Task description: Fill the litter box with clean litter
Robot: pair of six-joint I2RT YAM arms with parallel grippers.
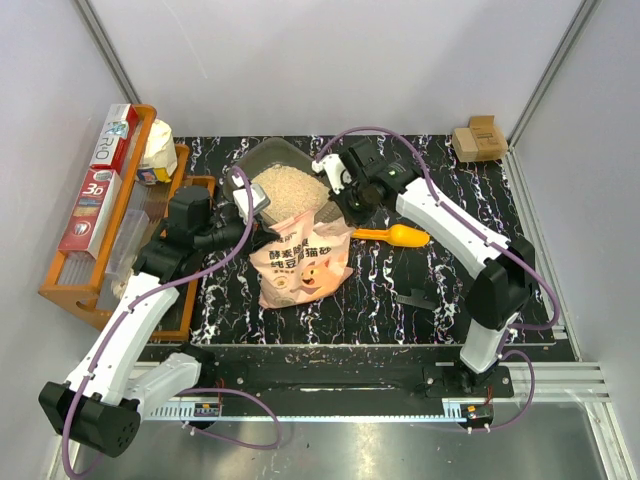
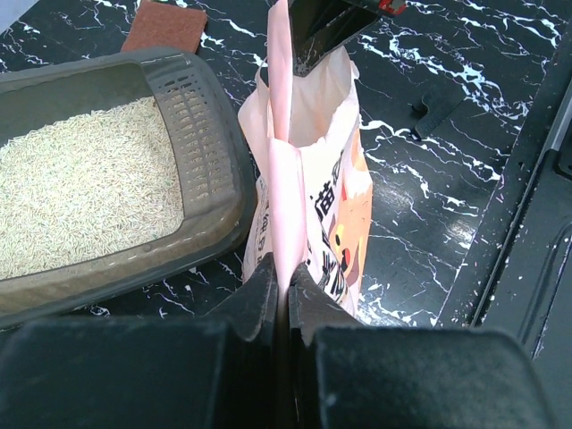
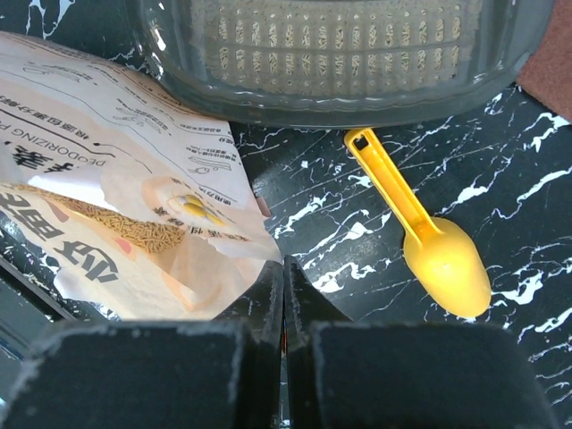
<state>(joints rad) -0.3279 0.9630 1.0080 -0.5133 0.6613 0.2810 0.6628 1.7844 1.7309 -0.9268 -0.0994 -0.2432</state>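
The dark grey litter box [image 1: 268, 157] stands at the back middle of the table, holding beige clean litter [image 1: 290, 188]. The pink cat-printed bag [image 1: 302, 258] stands just in front of it, its top edge stretched between both grippers. My left gripper [image 1: 262, 226] is shut on the bag's left top corner; in the left wrist view the pink edge [image 2: 284, 179] runs out of the closed jaws beside the box [image 2: 207, 170] and its litter [image 2: 80, 197]. My right gripper [image 1: 346, 205] is shut on the bag's right corner [image 3: 264, 252]. The box's wall [image 3: 357, 98] lies ahead of it.
A yellow-orange scoop [image 1: 396, 236] lies right of the bag, also in the right wrist view [image 3: 442, 259]. An orange wooden rack [image 1: 62, 290] with boxes stands at the left. A cardboard box [image 1: 478, 140] sits back right. A small black part [image 1: 415, 298] lies front right.
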